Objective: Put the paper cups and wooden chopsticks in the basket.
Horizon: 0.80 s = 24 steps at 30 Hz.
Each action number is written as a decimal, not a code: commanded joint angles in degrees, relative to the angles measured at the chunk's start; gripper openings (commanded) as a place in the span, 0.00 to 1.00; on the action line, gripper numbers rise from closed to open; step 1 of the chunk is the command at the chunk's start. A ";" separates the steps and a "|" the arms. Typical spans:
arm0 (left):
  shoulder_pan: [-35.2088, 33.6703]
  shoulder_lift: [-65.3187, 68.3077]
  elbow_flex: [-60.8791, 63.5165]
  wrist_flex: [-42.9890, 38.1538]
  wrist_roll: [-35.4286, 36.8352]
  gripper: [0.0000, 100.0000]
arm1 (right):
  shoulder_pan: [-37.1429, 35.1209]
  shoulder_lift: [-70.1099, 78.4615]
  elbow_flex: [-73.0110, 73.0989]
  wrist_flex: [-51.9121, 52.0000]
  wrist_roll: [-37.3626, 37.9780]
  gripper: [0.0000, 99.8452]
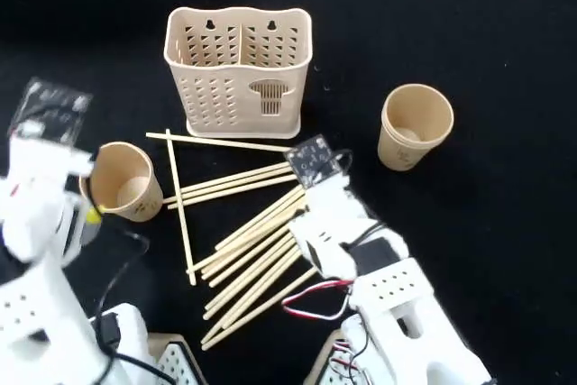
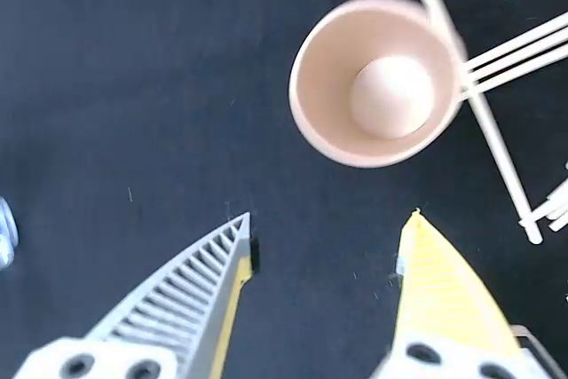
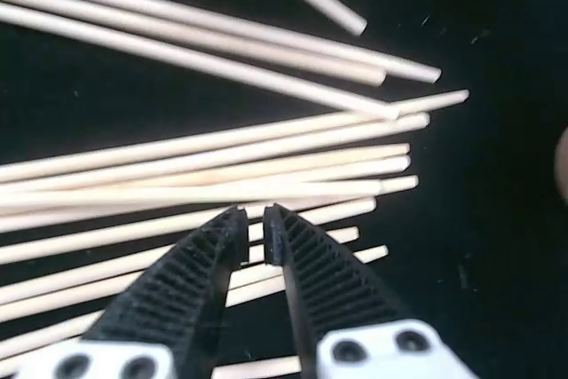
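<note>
The black cloth [image 1: 505, 60] lies open and bare on the far right and in the wide strip between the basket [image 1: 236, 101] and the right paper cup [image 1: 415, 125]. On my left there is dark open cloth on the outer side of the left paper cup [image 1: 122, 182]. The middle is crowded: the wooden chopsticks [image 1: 252, 250] fan out in front of the basket, and some ends reach up to the left cup's rim.

My left arm [image 1: 36, 223] stands at the near left edge, its wrist bent down over the cloth. My left gripper [image 2: 330, 215] has its jaws spread wide, pointing at the left paper cup [image 2: 377, 82], which sits a little beyond the tips and apart from them.

My right arm [image 1: 397, 295] stretches from the near edge toward the centre, wrist tipped down over the pile. My right gripper [image 3: 255, 210] has its jaws drawn almost together, just a thin slit between the ribbed black pads, with the tips down on the wooden chopsticks [image 3: 222, 157] (whether a stick is pinched there I cannot tell).

The basket is pale beige plastic, upright, perforated and split into two compartments. Both cups are tan paper, upright and round-mouthed. The sticks are thin, straight, light wood, mostly lying close together side by side, with a few crossing near the basket.
</note>
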State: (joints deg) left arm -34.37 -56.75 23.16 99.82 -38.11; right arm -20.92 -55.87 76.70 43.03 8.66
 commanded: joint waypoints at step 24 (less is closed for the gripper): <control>-25.80 -34.90 69.41 -30.51 8.35 0.27 | -23.47 43.56 -60.70 13.80 -0.35 0.20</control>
State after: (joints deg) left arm -59.43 -88.84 92.09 70.11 -33.10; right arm -41.67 -16.92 22.55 57.01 8.66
